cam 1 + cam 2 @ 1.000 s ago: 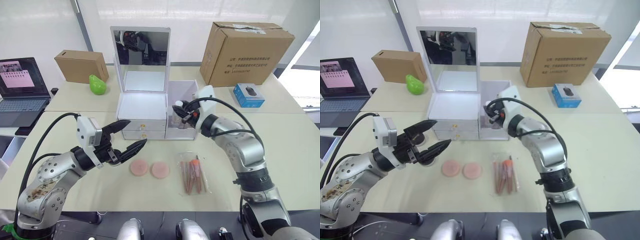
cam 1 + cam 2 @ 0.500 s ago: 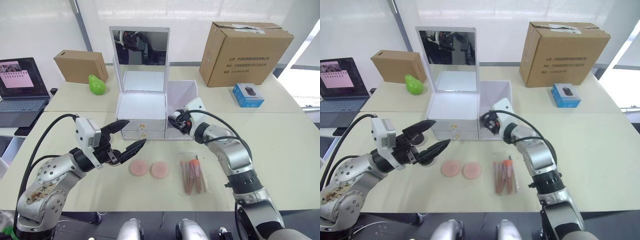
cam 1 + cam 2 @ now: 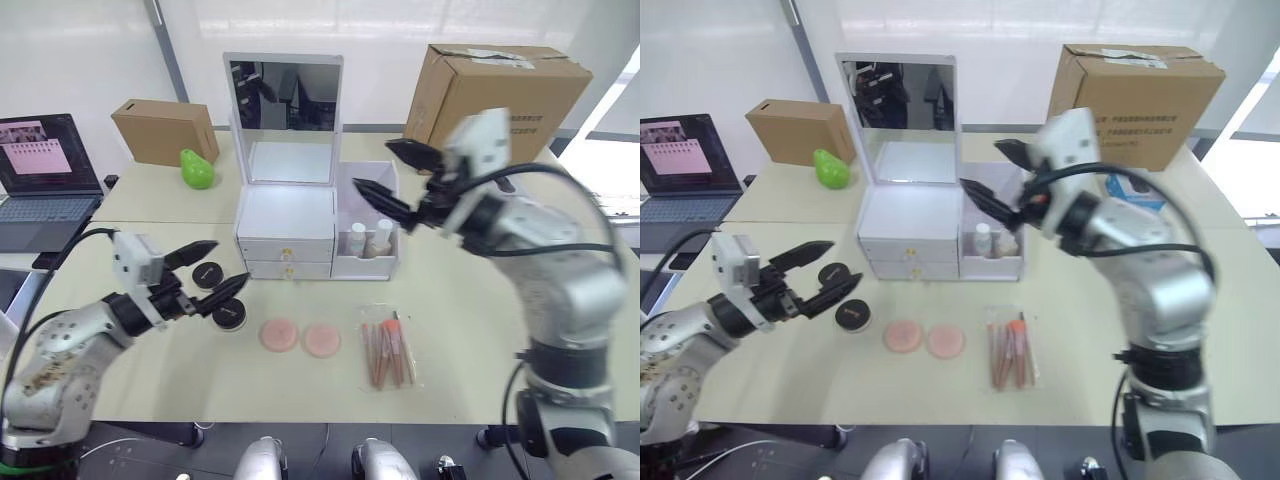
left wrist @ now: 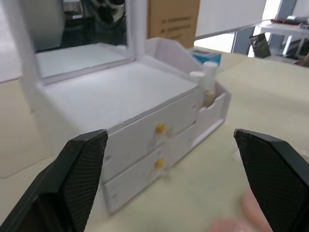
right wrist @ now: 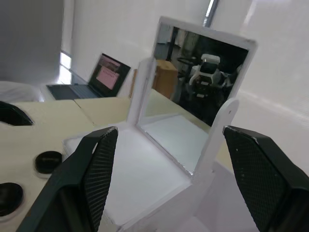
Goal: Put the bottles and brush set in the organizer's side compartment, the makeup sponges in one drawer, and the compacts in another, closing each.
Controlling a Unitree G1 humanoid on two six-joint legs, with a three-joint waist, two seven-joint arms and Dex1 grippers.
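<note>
The white organizer (image 3: 285,212) stands mid-table with its mirror lid upright and both gold-knobbed drawers (image 3: 287,252) shut. Two bottles (image 3: 357,238) (image 3: 381,235) stand in the side compartment (image 3: 368,262). My right gripper (image 3: 370,165) hangs open and empty above that compartment. Left of the organizer my left gripper (image 3: 230,261) is open and empty, just above two black compacts (image 3: 207,273) (image 3: 228,316) lying on the table. In front of the drawers lie two pink makeup sponges (image 3: 278,333) (image 3: 321,340), with the brush set (image 3: 388,345) to their right.
A large cardboard box (image 3: 495,95) and a blue box with a mouse picture (image 3: 1135,190) stand at the back right. A smaller cardboard box (image 3: 163,130), a green pear (image 3: 197,168) and a laptop (image 3: 45,170) are at the back left.
My right gripper has opened and risen up out of the side compartment, where two bottles now stand. My left arm has drawn back to the left, uncovering the two compacts.
</note>
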